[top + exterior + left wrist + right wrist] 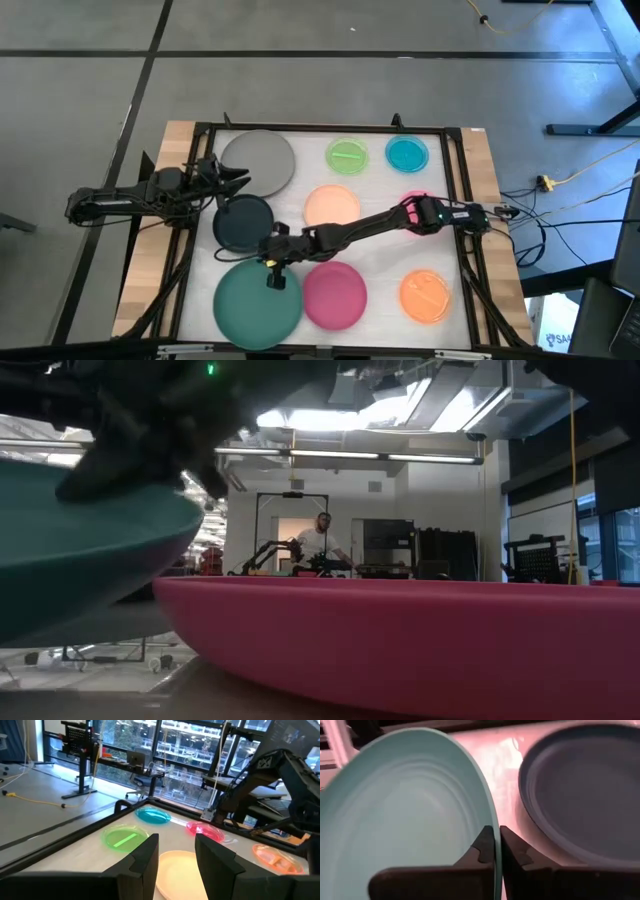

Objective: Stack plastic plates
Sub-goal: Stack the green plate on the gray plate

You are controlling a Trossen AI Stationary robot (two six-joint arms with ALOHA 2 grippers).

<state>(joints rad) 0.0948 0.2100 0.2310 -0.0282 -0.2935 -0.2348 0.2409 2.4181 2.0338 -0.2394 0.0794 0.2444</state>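
Nine round plastic plates lie on the white table top. In the high view: grey (258, 162), green (347, 156), cyan (406, 153), peach (331, 206), pink (415, 200) partly under the right arm, black (243, 222), teal (250, 305), magenta (334, 294), orange (425, 295). My right gripper (275, 272) reaches across from the right and is shut on the teal plate's rim. My left gripper (240, 180) is open and hovers between the grey and black plates, touching nothing. Its wrist view looks past the open fingers (177, 845) at the peach plate (175, 867). My right gripper (497, 837) pinches the teal plate's rim (490, 815) on the side nearest the black plate (585, 795), one finger inside the plate and one outside. The fingers come slanting down from the table's right. In the low view the teal plate (90, 540) sits tilted, its held edge raised.
A dark frame (320, 128) borders the table top, with wooden strips (498, 230) outside it. The magenta plate (420, 640) lies right beside the teal one. The right arm (350, 228) stretches across the table's middle. A person sits far back in the room (320, 545).
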